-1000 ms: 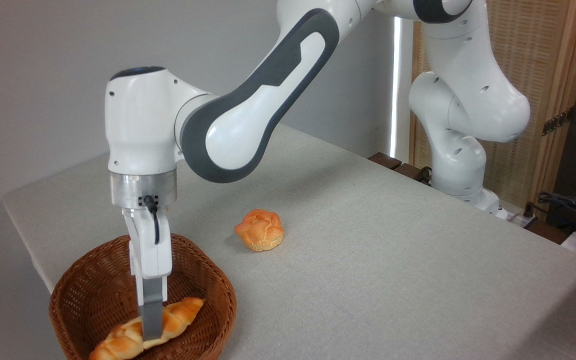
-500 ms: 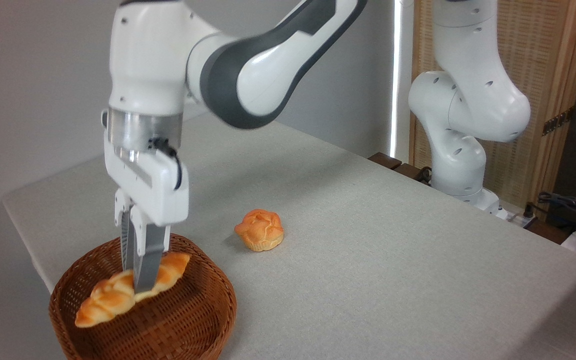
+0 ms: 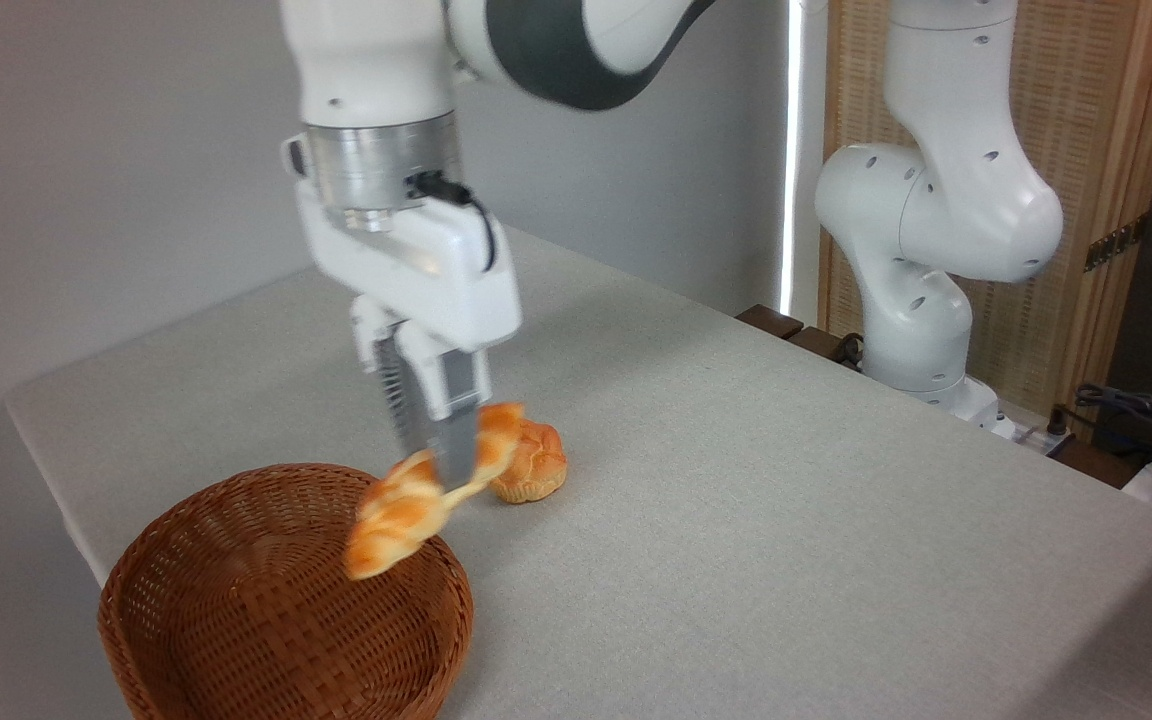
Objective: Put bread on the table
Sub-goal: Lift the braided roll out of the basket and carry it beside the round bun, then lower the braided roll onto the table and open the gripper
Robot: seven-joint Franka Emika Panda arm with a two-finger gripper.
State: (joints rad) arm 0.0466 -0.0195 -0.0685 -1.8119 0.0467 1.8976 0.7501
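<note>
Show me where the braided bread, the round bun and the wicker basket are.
braided bread [image 3: 398, 518]: fixed camera, lower braided half, left of the fingers.
round bun [image 3: 538, 462]: fixed camera, visible right side.
wicker basket [image 3: 286, 600]: fixed camera, woven inside floor.

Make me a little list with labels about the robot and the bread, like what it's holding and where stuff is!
hand: shut on the long bread, raised above the table
long bread: in the air, tilted, lower end over the basket's edge
basket: nothing visible inside, near front left corner of the table
round bun: lying on the table, behind the hand
table: covered in grey cloth
</note>
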